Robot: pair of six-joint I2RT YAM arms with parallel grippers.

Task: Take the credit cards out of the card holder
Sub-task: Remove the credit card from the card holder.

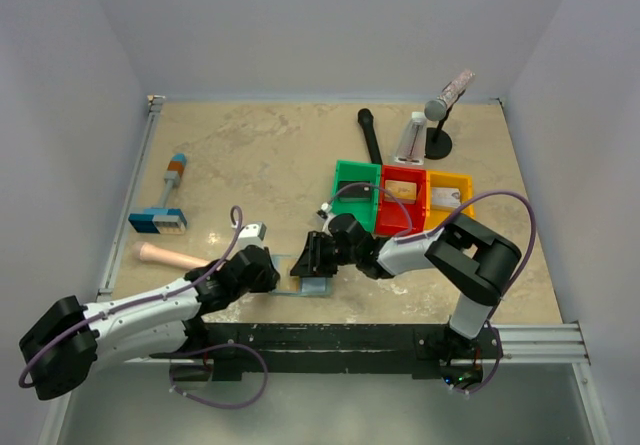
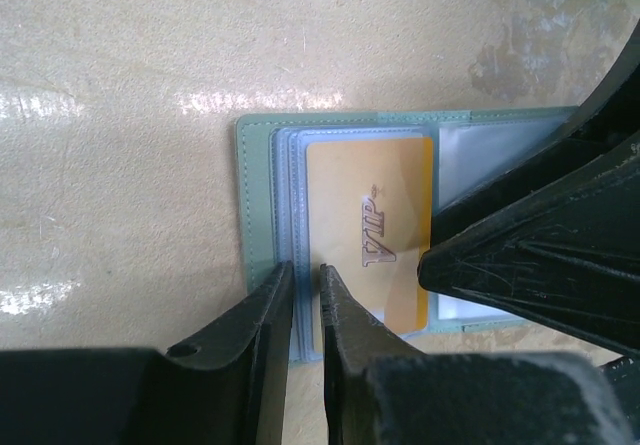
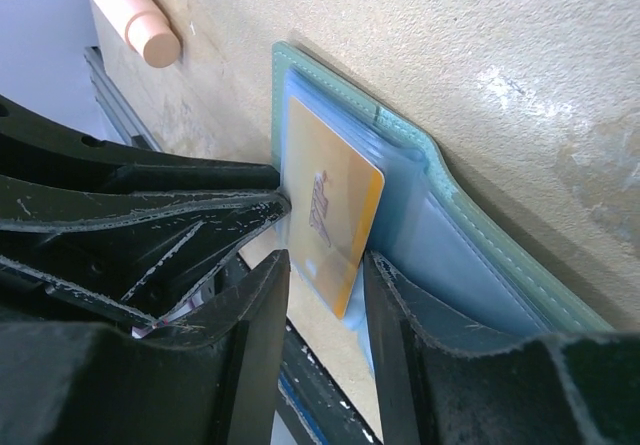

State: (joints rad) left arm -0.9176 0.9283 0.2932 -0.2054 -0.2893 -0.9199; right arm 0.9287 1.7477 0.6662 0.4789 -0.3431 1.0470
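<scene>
Dowel (image 1: 170,256) near card holder (image 2: 262,215), bins (image 1: 400,200) beyond

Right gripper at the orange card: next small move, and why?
Probably close the right gripper: it straddles a corner of the orange card with a gap left, and the left gripper pinches the edge of the holder, so it should stay put.

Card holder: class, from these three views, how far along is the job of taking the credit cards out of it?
Done: the green bin, red bin and yellow bin each seem to hold something card-like. In hand: the left gripper grips the edge of the open card holder; the right gripper has its jaws either side of the orange card, not visibly clamped. Left: pulling that card from its sleeve.
</scene>
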